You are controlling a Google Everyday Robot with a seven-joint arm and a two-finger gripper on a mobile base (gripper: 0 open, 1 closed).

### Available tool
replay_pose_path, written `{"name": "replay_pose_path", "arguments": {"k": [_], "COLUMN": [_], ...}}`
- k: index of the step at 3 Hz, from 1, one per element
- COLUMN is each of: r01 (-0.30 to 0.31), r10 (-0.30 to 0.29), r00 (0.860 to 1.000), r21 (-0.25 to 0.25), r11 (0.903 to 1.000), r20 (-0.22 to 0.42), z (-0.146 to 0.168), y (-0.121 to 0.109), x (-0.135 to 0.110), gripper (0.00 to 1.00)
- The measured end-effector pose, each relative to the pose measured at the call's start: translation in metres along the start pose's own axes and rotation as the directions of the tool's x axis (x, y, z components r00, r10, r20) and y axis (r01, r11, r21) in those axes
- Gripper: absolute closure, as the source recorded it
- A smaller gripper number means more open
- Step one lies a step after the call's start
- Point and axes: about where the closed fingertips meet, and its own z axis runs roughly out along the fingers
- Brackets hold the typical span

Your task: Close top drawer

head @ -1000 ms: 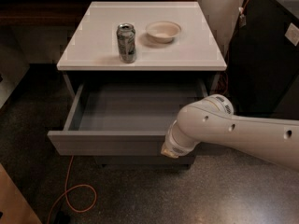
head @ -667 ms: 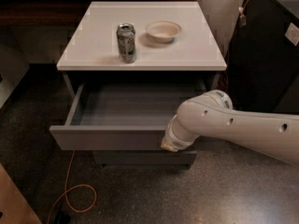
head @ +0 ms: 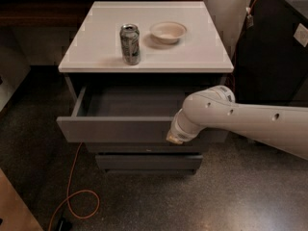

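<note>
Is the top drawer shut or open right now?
Open. The top drawer sticks out from under the white top, its inside showing. The gripper is at its front, right of middle.

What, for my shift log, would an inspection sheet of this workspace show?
Surface: white cabinet top, carrying two items.
Job's things: wide grey handle-less top drawer, pulled out; nothing seen inside.
Clutter: upright metal drink can; pale round bowl beside it, apart.
Grippers: claw at the drawer front, toward the picture's right, on a white arm.
Cables: orange cable looped on the floor by the cabinet's base.
Surroundings: speckled dark floor; black unit on the picture's right.
</note>
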Motion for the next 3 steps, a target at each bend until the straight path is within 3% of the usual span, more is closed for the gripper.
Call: {"name": "replay_pose_path", "arguments": {"k": [3], "r01": [-0.011], "r10": [0.009], "r00": [0.999], "r21": [0.049], "r11": [0.9988], "r20": [0.048], "z": [0.038], "y": [-0.093], "x": [-0.016], "gripper": [1.00]}}
